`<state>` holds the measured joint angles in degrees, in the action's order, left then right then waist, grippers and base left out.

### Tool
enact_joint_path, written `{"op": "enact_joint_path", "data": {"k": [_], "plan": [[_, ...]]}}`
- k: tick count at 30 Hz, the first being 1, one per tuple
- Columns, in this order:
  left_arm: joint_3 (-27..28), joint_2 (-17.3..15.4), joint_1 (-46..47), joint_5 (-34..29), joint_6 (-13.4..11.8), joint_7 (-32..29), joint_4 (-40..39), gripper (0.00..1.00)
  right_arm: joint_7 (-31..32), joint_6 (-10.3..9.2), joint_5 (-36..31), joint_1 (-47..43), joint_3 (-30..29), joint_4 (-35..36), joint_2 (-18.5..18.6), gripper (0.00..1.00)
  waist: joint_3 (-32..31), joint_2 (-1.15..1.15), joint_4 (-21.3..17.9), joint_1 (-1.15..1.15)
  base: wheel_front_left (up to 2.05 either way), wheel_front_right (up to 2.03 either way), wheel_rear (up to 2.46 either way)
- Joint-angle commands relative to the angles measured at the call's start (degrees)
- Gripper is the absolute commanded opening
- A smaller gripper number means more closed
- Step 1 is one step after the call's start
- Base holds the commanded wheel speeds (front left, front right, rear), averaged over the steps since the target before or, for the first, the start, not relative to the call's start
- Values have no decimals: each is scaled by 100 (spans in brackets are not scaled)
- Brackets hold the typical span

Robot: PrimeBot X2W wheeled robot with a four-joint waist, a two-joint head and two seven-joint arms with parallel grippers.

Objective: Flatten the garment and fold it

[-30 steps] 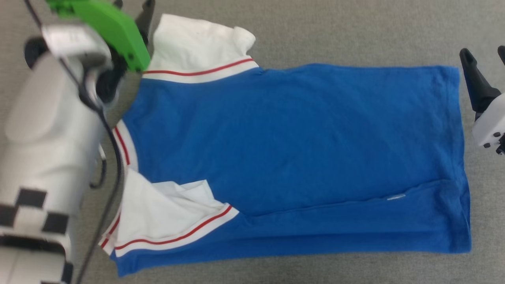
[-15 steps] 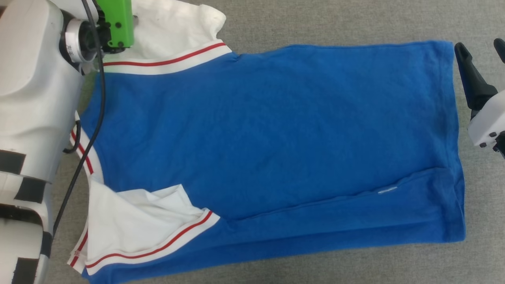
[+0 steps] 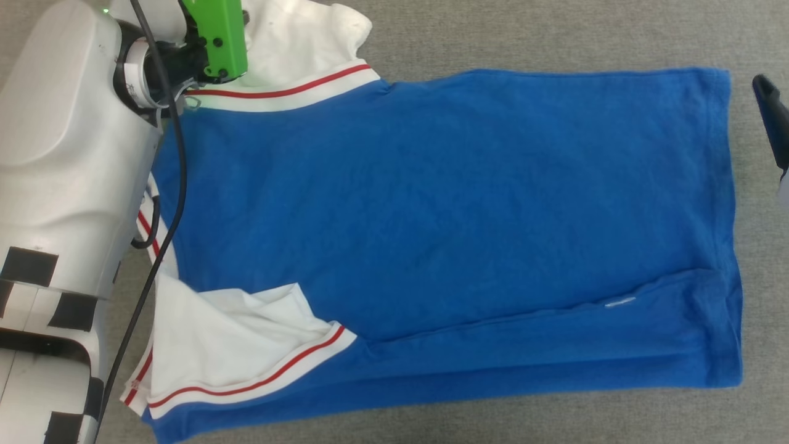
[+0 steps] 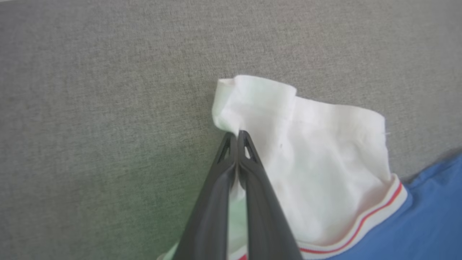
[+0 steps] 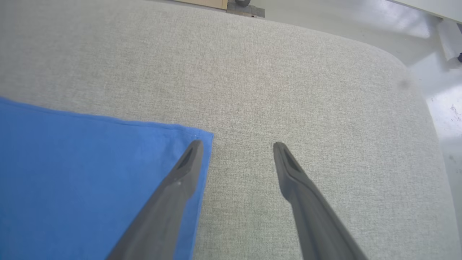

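Note:
The garment (image 3: 444, 203) is a royal-blue T-shirt lying spread on the grey surface, neck to the left and hem to the right. One white sleeve (image 3: 296, 55) with red-striped trim lies at the top left, and the other (image 3: 228, 345) is crumpled at the bottom left. A strip along the near side is folded over. My left gripper (image 4: 237, 135) is shut, pinching the outer corner of the top sleeve (image 4: 288, 144). My right gripper (image 5: 236, 144) stands open at the hem's far corner (image 5: 195, 137), one finger over the blue cloth and one over bare surface. One of its fingers (image 3: 773, 120) shows at the right edge.
My pale left forearm (image 3: 74, 172) and its black cable (image 3: 175, 154) cover the garment's neck side. The grey padded surface (image 5: 288, 72) ends in a rounded edge on the right, with glossy floor (image 5: 442, 83) beyond it.
My left gripper has shut on the sleeve corner. The head camera has shifted, so the whole picture has moved and the right gripper now sits mostly past the right edge.

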<state>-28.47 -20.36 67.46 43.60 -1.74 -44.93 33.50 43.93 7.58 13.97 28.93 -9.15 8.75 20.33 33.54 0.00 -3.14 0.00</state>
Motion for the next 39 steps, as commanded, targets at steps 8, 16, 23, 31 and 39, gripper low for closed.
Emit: {"op": "enact_joint_path", "data": {"k": [8, 16, 23, 31, 39], "plan": [[186, 28, -75, 242, 110, 210, -427, 0, 1729, -9, 58, 772, 630, -338, 350, 100, -29, 0, 224, 0, 0, 0, 0], [223, 54, -203, 381, 135, 229, -794, 0, 2544, -9, -225, 892, 934, -825, 469, 100, 112, 0, 463, 0, 0, 0, 0], [257, -9, -314, 435, 141, 276, -956, 0, 2750, -9, 6, 759, 1023, -851, 436, 0, 140, 0, 507, 0, 0, 0, 0], [529, -77, -546, 712, 285, 581, -1247, 0, 2041, -9, 105, 910, 890, -772, 312, 0, -104, 0, 451, 0, 0, 0, 0], [893, -302, -1214, 1115, 441, 834, -1997, 0, 1419, -9, 241, 563, 752, -853, 324, 0, -861, 0, 475, 0, 0, 0, 0]]}}
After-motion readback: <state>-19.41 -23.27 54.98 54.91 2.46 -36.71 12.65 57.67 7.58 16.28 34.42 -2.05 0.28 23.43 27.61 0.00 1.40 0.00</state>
